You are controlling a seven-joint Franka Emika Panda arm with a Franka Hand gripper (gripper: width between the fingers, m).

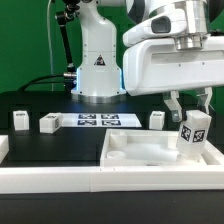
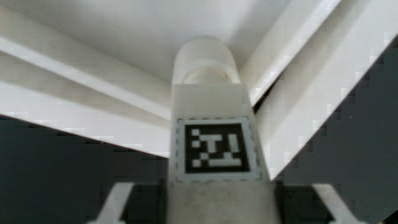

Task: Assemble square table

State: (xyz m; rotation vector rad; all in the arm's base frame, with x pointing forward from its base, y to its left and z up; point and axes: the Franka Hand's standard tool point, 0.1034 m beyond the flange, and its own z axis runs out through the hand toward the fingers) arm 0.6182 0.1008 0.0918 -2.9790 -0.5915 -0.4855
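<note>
Farthest toward the exterior view's left, a loose leg [image 1: 18, 120], upright on the black surface [image 1: 40, 104], with a second leg [image 1: 48, 123] near it. Both well apart from the work, probably set there as stock for other corners.

Next along, the marker board [image 1: 97, 121], flat and bare, in front of the arm's base [image 1: 97, 60]. Past it, a third leg [image 1: 157, 120], standing near the far edge of the tabletop [image 1: 140, 152], untouched.

Across the near middle and right, that tabletop: a white square slab lying flat, raised rim upward, just behind the long white rail [image 1: 50, 178]. Likely kept against it so as not to slide under pushing or twisting.

At the exterior view's right, the gripper [image 1: 190, 108], clamped on a fourth leg [image 1: 193, 131] by its upper end. Carried tilted, tag facing outward, low over the slab's right-hand part. Touching the slab or just above it: cannot tell.

In the wrist view, the same leg running straight away from the camera between the two fingers [image 2: 134, 203], far tip aimed at the slab's white ridges. Seemingly lining up with a corner mount, though no hole visible. Gripped at one end, presumably, to leave the other end free for seating. By the look of things, an early stage: no leg visibly fixed to the slab yet.
</note>
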